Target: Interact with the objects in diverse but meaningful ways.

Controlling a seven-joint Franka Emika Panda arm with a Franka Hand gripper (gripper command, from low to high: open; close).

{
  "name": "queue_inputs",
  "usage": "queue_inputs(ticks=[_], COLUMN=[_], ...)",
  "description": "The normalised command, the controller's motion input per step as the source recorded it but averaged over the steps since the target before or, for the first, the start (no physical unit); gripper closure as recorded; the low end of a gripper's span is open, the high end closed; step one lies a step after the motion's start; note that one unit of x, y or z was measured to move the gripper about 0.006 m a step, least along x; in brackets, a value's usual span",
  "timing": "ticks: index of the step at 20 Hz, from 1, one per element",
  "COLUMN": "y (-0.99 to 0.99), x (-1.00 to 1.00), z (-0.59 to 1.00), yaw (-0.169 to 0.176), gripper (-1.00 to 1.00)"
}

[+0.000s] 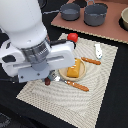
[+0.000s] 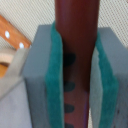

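In the wrist view my gripper (image 2: 77,85) is shut on the dark brown sausage stick (image 2: 77,25), with the teal pads (image 2: 54,75) pressed on both its sides. In the exterior view the gripper (image 1: 50,77) is low over the placemat, at the exterior view's left of the plate, and only the sausage's tip (image 1: 47,81) shows. The orange-yellow ridged block (image 1: 75,68) lies on a small tan plate (image 1: 64,76). The red tomato (image 1: 73,37) sits at the mat's far edge. The white-and-blue piece (image 1: 98,50) lies at the far right of the mat.
An orange-handled utensil (image 1: 91,61) lies right of the plate, another (image 1: 77,86) in front of it; one orange handle shows in the wrist view (image 2: 12,32). Two grey pots (image 1: 70,11) (image 1: 95,14) stand on a brown board (image 1: 112,32) behind. The striped placemat (image 1: 97,95) lies on a black table.
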Motion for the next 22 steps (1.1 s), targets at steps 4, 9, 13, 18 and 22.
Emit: queue_inputs(ticks=[4, 9, 13, 18, 22], y=[-0.43, -0.46, -0.43, -0.38, -0.33], x=[0.78, 0.77, 0.79, 0.80, 0.84], z=[0.28, 0.31, 0.30, 0.22, 0.17], yaw=[-0.061, -0.069, -0.063, -0.052, -0.039], gripper=[1.00, 1.00, 1.00, 1.00, 1.00])
